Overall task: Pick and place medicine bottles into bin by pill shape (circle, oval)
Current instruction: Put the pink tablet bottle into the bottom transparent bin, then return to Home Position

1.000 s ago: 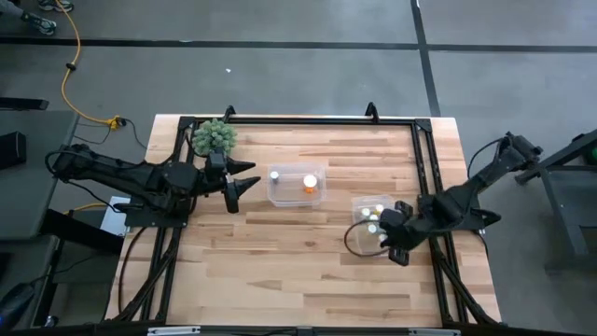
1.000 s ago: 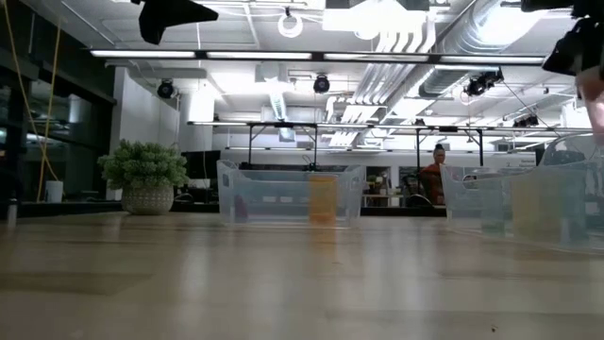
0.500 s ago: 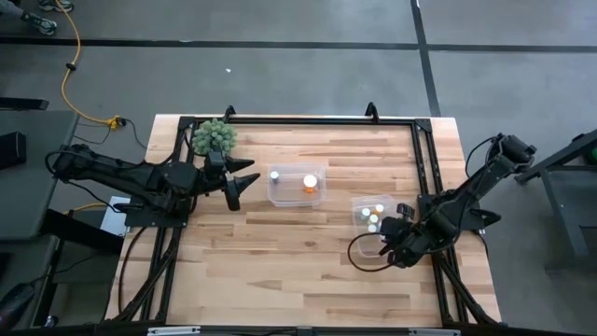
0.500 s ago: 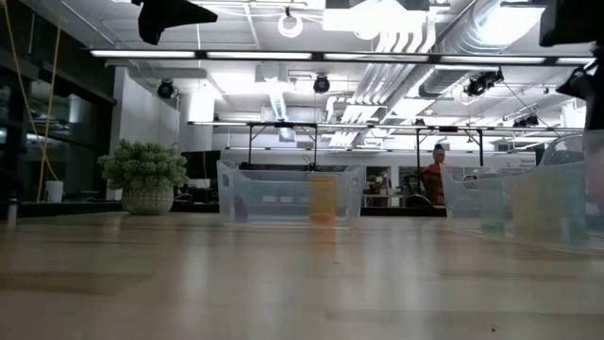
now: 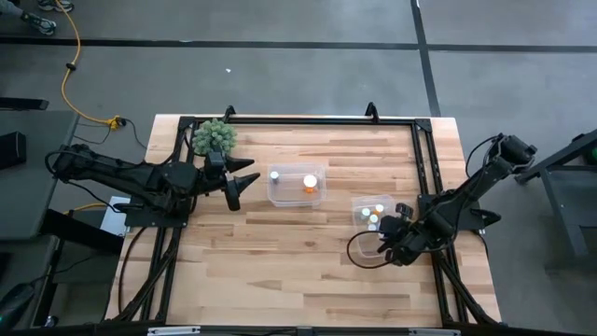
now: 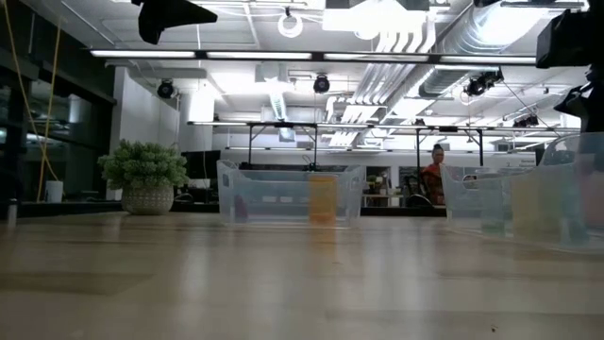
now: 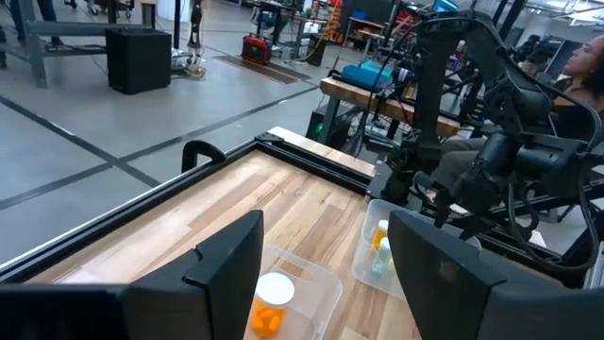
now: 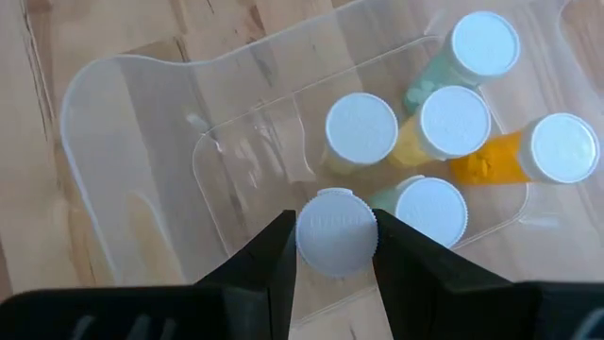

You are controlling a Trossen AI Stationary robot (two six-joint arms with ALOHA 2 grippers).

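A white-capped medicine bottle [image 8: 337,231] sits pinched between the two dark fingers of the right gripper [image 8: 332,247], which is clenched on its cap and holds it directly above the clear right-hand tub [image 8: 132,161]. Inside that tub stand five more medicine bottles [image 8: 444,142], all with round white caps, their bodies yellow, pale green and one strong orange, crowded together in one corner just beyond the held bottle. The tub rests near the right edge of the pale wooden tabletop [image 5: 280,261], whose planks run lengthwise inside a black frame. A second clear tub [image 5: 297,185] lies near the tabletop's middle, holding one white-capped bottle and one orange one. The left gripper [image 5: 244,179] hangs beside the green spiky plant [image 5: 215,136] at the far left corner, its fingers spread and holding nothing, well apart from both tubs. Around the tabletop is grey floor [image 5: 280,75] with dark seams and a yellow cable [image 5: 70,56]; across the room, workbenches, bright ceiling lights and a seated person [image 6: 436,179] show.
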